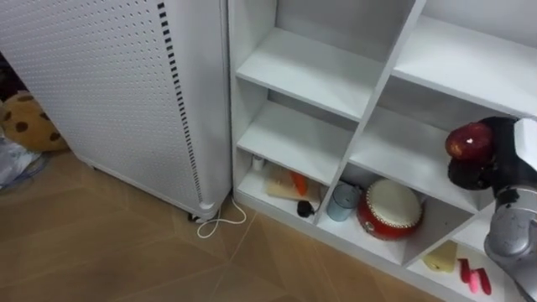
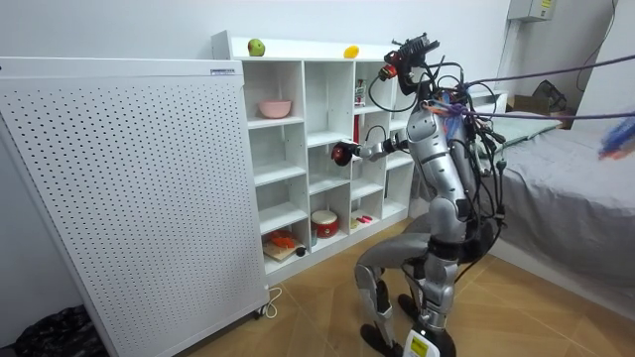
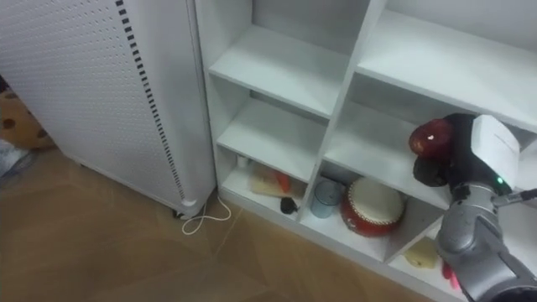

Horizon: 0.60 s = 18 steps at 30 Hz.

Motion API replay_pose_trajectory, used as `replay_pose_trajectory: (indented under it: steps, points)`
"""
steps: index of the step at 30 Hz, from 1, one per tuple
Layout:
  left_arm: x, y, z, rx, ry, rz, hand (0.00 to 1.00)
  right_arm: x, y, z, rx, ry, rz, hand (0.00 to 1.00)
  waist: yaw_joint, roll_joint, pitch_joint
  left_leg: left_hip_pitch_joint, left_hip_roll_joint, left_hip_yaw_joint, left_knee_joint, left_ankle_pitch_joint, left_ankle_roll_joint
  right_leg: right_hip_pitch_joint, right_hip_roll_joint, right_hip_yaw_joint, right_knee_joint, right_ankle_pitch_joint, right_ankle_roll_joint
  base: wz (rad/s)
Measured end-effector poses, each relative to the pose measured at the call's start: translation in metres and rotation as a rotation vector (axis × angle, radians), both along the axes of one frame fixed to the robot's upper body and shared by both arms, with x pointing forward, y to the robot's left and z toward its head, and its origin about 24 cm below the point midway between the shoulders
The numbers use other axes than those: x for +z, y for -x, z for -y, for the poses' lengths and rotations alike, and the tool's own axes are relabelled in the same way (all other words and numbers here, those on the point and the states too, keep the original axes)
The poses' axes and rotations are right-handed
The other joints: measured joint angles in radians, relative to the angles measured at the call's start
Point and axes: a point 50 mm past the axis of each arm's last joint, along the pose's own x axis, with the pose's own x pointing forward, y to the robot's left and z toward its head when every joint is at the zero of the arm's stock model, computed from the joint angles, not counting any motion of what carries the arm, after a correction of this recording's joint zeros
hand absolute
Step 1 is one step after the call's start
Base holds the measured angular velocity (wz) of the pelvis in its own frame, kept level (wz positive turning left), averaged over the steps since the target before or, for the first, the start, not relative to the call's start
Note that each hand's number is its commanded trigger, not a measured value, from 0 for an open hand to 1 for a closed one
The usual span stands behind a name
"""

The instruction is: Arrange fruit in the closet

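right hand (image 1: 471, 174): dark fingers curled round the apple (image 1: 469, 140) from below and behind; raised in front of the closet (image 1: 312, 71), level with a middle shelf
apple: red and glossy, gripped in the right hand, its top clear of the fingers; resting on no shelf; whether it has passed the shelf's front edge I cannot tell
closet: white, open compartments in columns; ahead of the hand and stretching off to its left
drum (image 1: 391, 210): red with a pale skin, in a bottom compartment; below the hand, a little to its left
cup (image 1: 341, 202): grey-blue, just beside the drum on the side away from the hand
board (image 1: 284, 186): pale, with an orange thing on it, in the next bottom compartment; well left of the hand and lower
yellow piece (image 1: 442, 256); red pieces (image 1: 475, 277): side by side in the lowest compartment, straight under the hand
panel (image 1: 109, 84): white, perforated, upright beside the closet; far left of the hand; a white cord (image 1: 220, 223) lies on the floor at its foot
green fruit (image 2: 256, 47); yellow fruit (image 2: 350, 52): on the closet's top, well above the hand
bowl (image 2: 275, 107): pink, on an upper shelf, higher than the hand and towards the room view's left
robot: knees bent, facing the closet, a bed (image 2: 566, 169) behind it
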Motion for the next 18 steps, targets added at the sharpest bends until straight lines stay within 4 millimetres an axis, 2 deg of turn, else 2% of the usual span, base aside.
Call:
replay_pose_trajectory:
  steps: [2, 3, 4, 8, 11, 12, 13, 14, 15, 18]
  points:
    - [0.000, -0.001, 0.000, -0.001, -0.004, 0.006, 0.00, 0.000, 0.001, 0.002, -0.013, -0.012, 0.003, 1.00, 0.000, 0.000, 0.0000, 0.000, -0.003, 0.001, 0.000, 0.000, 0.000, 0.000, -0.004, 0.000, 0.002, -0.001, -0.001, 0.07]
    - [0.001, -0.002, 0.001, -0.004, -0.002, 0.012, 0.00, 0.000, 0.001, 0.004, -0.027, -0.020, 0.004, 1.00, -0.004, 0.000, 0.0001, -0.001, -0.014, 0.001, 0.000, 0.000, 0.000, 0.000, -0.015, 0.000, 0.008, -0.004, -0.002, 0.16]
    - [0.001, -0.004, 0.001, -0.006, -0.005, 0.019, 0.00, 0.000, 0.002, 0.007, -0.041, -0.022, 0.003, 1.00, -0.003, 0.000, 0.0001, -0.002, -0.017, 0.004, 0.001, -0.001, 0.002, -0.002, -0.021, 0.003, 0.015, -0.011, 0.003, 0.17]
    - [0.003, -0.004, 0.001, -0.012, -0.018, 0.034, 0.00, 0.000, 0.004, 0.010, -0.066, -0.027, 0.005, 1.00, 0.010, 0.002, 0.0012, -0.005, -0.017, 0.005, -0.001, -0.001, 0.002, -0.006, -0.023, 0.004, 0.015, -0.013, 0.003, 0.02]
    - [0.003, 0.002, 0.003, -0.020, -0.016, 0.040, 0.00, -0.002, 0.005, 0.014, -0.087, -0.022, 0.005, 1.00, 0.023, 0.002, 0.0015, -0.019, -0.019, 0.010, -0.009, -0.001, 0.003, -0.022, -0.031, 0.006, 0.013, -0.013, 0.004, 0.03]
    - [0.003, 0.008, 0.003, -0.021, -0.017, 0.032, 0.00, -0.003, 0.006, 0.016, -0.100, -0.021, -0.005, 0.97, 0.024, 0.004, 0.0028, -0.020, -0.026, 0.010, -0.013, 0.000, 0.004, -0.023, -0.035, 0.007, 0.012, -0.013, 0.004, 0.15]
    - [0.004, 0.014, 0.003, -0.020, -0.018, 0.022, 0.00, -0.004, 0.007, 0.018, -0.113, -0.018, -0.008, 0.55, 0.024, 0.008, 0.0057, -0.021, -0.032, 0.009, -0.017, 0.001, 0.005, -0.023, -0.041, 0.006, 0.012, -0.017, 0.006, 0.15]
    - [0.004, 0.017, 0.003, -0.020, -0.018, 0.018, 0.00, -0.004, 0.007, 0.019, -0.120, -0.016, -0.006, 0.00, 0.024, 0.011, 0.0072, -0.022, -0.033, 0.009, -0.018, 0.001, 0.005, -0.024, -0.043, 0.005, 0.012, -0.018, 0.006, 0.14]
    - [0.004, 0.022, 0.003, -0.020, -0.021, 0.014, 0.00, -0.004, 0.009, 0.022, -0.136, -0.009, 0.001, 0.00, 0.027, 0.016, 0.0105, -0.026, -0.035, 0.009, -0.020, 0.001, 0.005, -0.025, -0.047, 0.003, 0.011, -0.020, 0.007, 0.09]
    - [0.005, 0.025, 0.003, -0.020, -0.039, 0.022, 0.00, -0.004, 0.012, 0.031, -0.179, -0.005, 0.002, 0.00, 0.034, 0.022, 0.0112, -0.038, -0.045, 0.009, -0.030, 0.005, 0.011, -0.033, -0.064, -0.007, 0.010, -0.023, 0.001, 0.13]
